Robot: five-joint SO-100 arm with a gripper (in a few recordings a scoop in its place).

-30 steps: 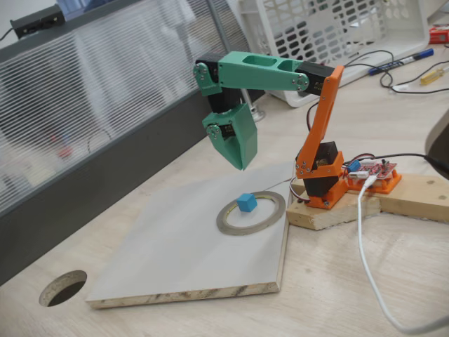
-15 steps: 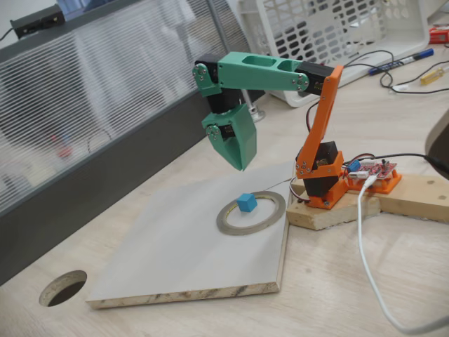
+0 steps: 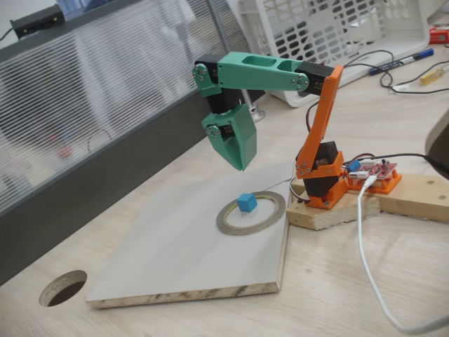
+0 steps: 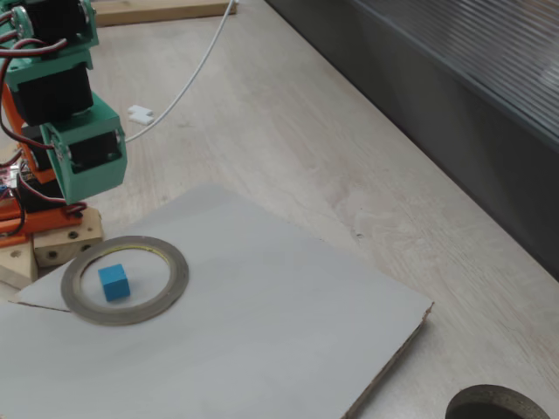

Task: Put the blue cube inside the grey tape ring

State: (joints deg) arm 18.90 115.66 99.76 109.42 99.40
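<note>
A: Below the gripper, slightly toward the arm's base, the blue cube sits inside the grey tape ring, on the grey board. Second fixed view agrees: blue cube clear of the rim, nearer the ring's base-side edge.

B: Anything change over the last second?

A: Nothing. Arm hangs in the same raised pose, cube hasn't budged.

B: Gripper state?

A: Jaws look pressed into one green wedge, holding nothing, well above the cube.

B: So?

A: Placement looks done; I'd judge only retreat remains.
</note>
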